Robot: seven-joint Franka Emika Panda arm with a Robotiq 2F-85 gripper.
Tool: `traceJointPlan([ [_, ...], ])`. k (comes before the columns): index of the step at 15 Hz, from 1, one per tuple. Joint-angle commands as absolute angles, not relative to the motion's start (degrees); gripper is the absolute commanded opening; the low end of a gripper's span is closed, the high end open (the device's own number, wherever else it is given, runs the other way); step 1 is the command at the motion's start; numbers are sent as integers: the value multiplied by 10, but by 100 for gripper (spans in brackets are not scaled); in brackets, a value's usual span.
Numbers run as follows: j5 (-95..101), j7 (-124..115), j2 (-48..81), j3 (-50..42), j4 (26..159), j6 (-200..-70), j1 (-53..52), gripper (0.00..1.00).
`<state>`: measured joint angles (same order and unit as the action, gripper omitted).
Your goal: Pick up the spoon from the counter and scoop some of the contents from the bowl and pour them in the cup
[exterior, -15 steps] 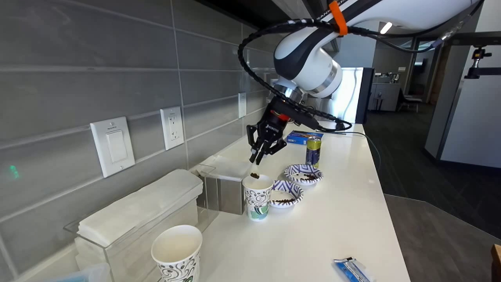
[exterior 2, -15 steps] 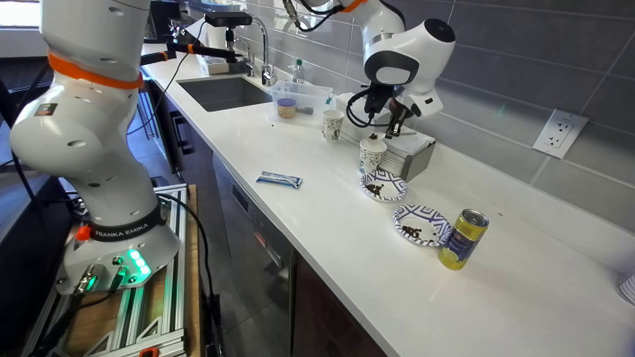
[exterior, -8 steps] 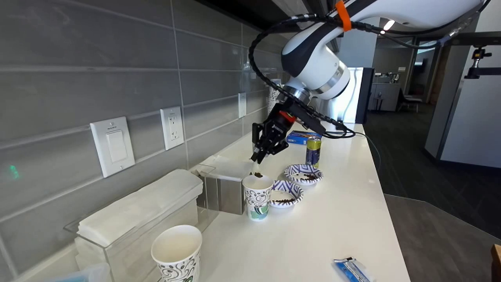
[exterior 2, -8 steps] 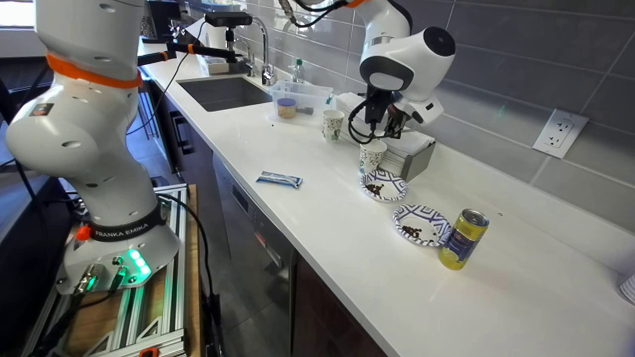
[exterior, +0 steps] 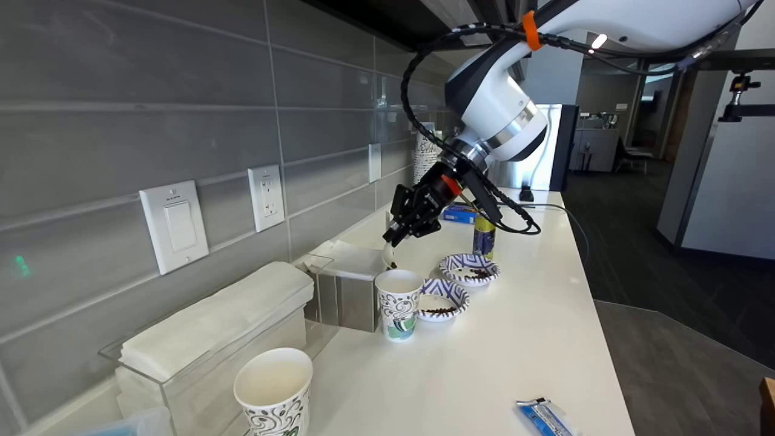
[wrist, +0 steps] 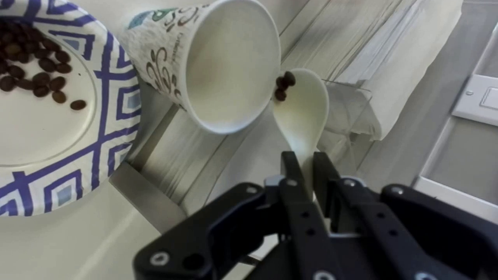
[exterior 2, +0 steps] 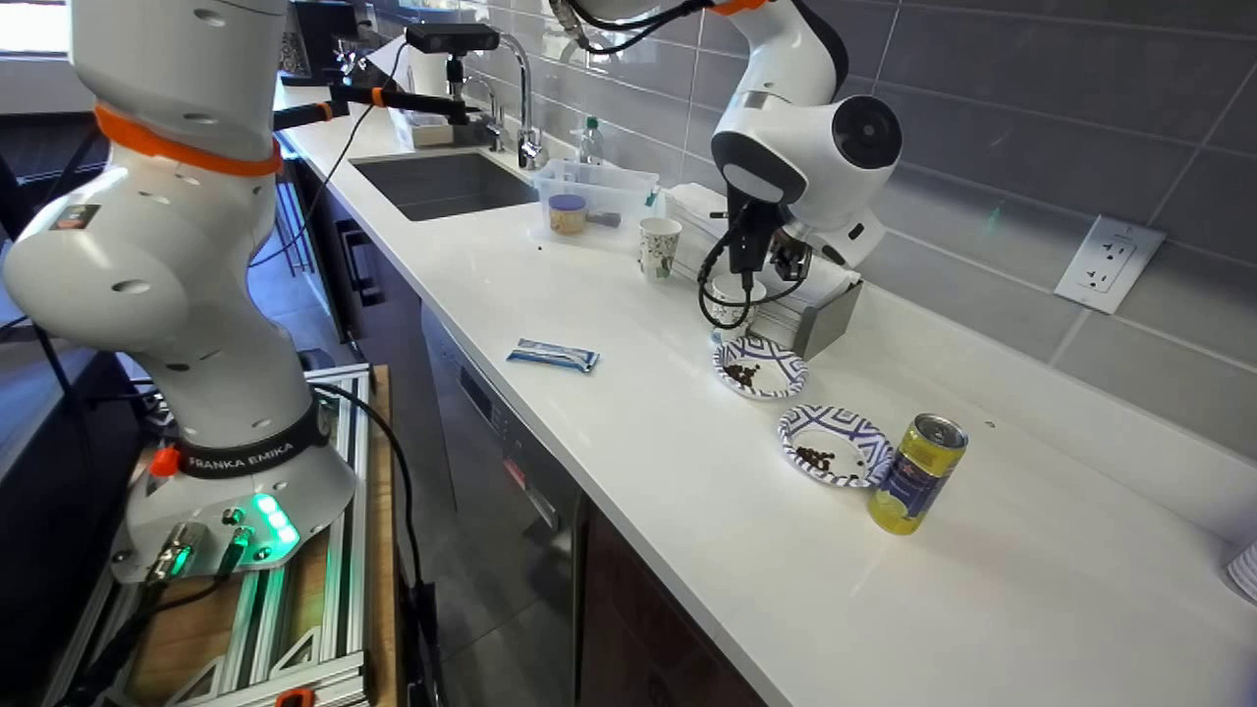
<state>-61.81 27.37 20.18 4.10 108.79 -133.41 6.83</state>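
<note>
My gripper (wrist: 304, 156) is shut on the handle of the pale cream spoon (wrist: 305, 112). The spoon is tilted beside the rim of the white printed paper cup (wrist: 233, 66). A few dark beans (wrist: 285, 82) sit at the spoon's edge facing the cup. The visible cup inside looks plain white. In an exterior view the gripper (exterior: 389, 239) is above the cup (exterior: 398, 309), with the spoon (exterior: 388, 253) pointing down at the far rim. Two blue-patterned bowls with beans stand nearby, one beside the cup (exterior 2: 792, 373) and one farther off (exterior 2: 835, 422).
A metal napkin holder (exterior: 357, 303) stands against the wall side of the cup. A second printed cup (exterior: 275, 387), a yellow can (exterior 2: 918, 476) and a blue-and-white packet (exterior 2: 553, 355) are on the counter. The arm's cable loop (exterior 2: 709, 299) hangs in front of the cup.
The wrist has tilted, bringing the gripper closer to level and the spoon steeper. The arm's last links lowered and turned, and the cable loop now hangs in front of the cup.
</note>
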Motion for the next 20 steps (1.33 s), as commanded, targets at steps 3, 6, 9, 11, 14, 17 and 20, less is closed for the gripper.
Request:
traceJointPlan([
  [3, -696, 388, 210, 38, 1095, -1303, 77, 4],
  [6, -723, 434, 217, 33, 1095, -1279, 79, 4],
  [9, -732, 463, 222, 23, 1092, -1266, 76, 4],
  [11, -721, 443, 213, 16, 1097, -1260, 71, 4],
  [14, -698, 376, 184, 9, 1109, -1265, 58, 4],
  [17, -653, 276, 155, 0, 1123, -1286, 38, 4],
  [20, -570, 167, 127, -8, 1133, -1249, 32, 4],
])
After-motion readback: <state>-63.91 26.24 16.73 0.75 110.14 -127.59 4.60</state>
